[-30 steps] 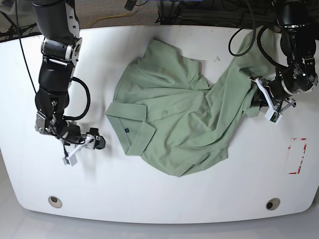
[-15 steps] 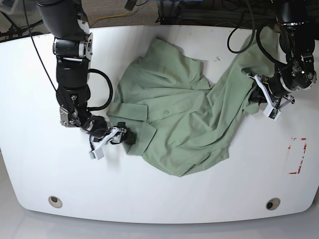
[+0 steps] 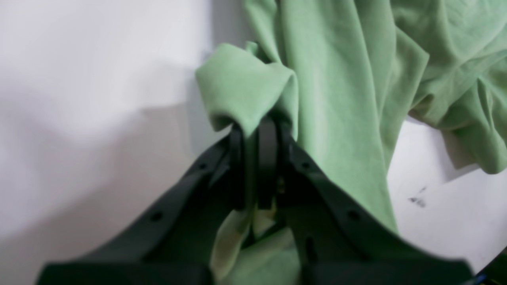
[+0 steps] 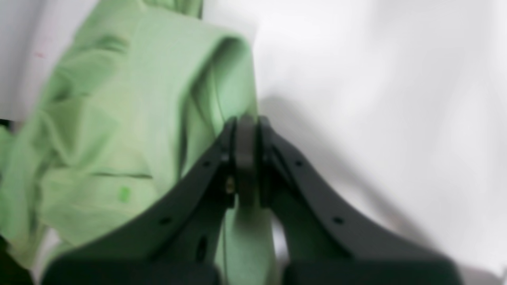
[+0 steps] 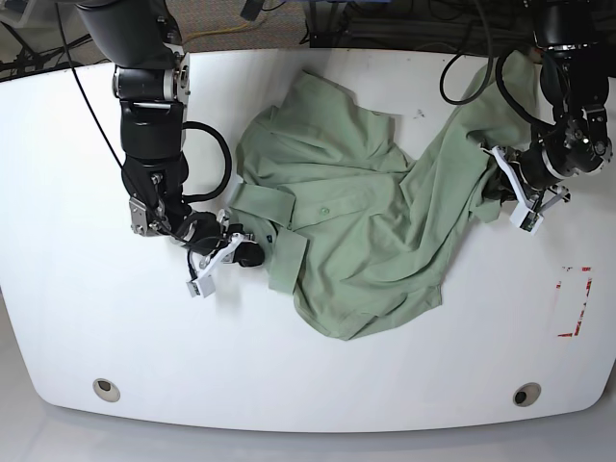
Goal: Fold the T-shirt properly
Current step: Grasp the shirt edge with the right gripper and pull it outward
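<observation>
The right tool (image 5: 243,253) now sits at the collar on the left of the T-shirt (image 5: 366,231), having crossed the worktop (image 5: 87,318) from the near left, and its jaws clamp shut on the cloth, whose collar edge bunches rightward.

counter (image 5: 385,375): white, rounded front corners
holes (image 5: 107,390): two round ones near the front edge
red marking (image 5: 575,301): right side, possibly tape
cables (image 5: 217,37): behind the far edge
</observation>
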Robot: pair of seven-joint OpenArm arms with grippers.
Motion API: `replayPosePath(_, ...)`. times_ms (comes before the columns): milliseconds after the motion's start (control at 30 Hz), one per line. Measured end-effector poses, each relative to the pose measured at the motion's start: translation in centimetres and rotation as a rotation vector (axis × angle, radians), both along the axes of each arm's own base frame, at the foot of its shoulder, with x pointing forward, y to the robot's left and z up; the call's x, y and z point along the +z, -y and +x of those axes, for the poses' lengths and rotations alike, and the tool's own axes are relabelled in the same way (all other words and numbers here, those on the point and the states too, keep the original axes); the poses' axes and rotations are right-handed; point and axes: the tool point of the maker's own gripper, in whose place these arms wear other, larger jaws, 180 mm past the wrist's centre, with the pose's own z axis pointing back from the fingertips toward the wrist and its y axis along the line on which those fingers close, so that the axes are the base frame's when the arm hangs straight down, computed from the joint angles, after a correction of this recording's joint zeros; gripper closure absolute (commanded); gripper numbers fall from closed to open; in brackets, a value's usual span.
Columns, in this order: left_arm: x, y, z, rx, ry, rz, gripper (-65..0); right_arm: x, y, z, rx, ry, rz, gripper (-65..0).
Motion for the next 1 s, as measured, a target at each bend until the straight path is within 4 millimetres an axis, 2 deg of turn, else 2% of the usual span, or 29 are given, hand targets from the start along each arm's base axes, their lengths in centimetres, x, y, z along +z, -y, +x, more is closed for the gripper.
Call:
replayPosePath(100, 0.4, -0.9, 0.1, -0.003, 0.003, 0.027, -2.4, 0.2, 2.0, -0.6, -0.011, 0.023, -0.045, 0.0)
replayPosePath(200, 0.5, -1.2, 0.2, -0.003, 0.004, 0.037, -2.4, 0.3, 4.9, -1.6, -0.030, 0.029, -0.104, 0.0)
replayPosePath(333, 0.9, -1.8, 0.4, -0.008, 0.009, 0.057, -2.4, 0.5, 6.4, -3.0, -0.015, 0.017, -0.158, 0.0)
replayPosePath(500, 1.8, -2.1, 1.2, -0.009, 0.034, 0.066, -2.4, 1.5, 7.0, -4.5, -0.017, 0.042, -0.187, 0.0)
replayPosePath(633, 2.5, -3.5, 1.4, 0.004, 0.045, 0.096, -2.5, 1.1, 10.2, -5.7, -0.093, 0.017, -0.208, 0.0)
replayPosePath(700, 3.2, -4.0, 2.1, 0.015, 0.058, 0.114, -2.5, 0.9, 10.9, -6.0, -0.107, 0.010, -0.217, 0.0)
replayPosePath(833, 4.7, -3.7, 3.4, 0.014, 0.112, 0.086, -2.5, 0.9, 12.1, -6.4, -0.125, 0.010, -0.221, 0.0)
replayPosePath(1000, 6.7, -6.3, 4.2, 0.061, 0.152, 0.139, -2.6, 0.9, 14.5, -7.2, -0.161, -0.003, -0.248, 0.0)
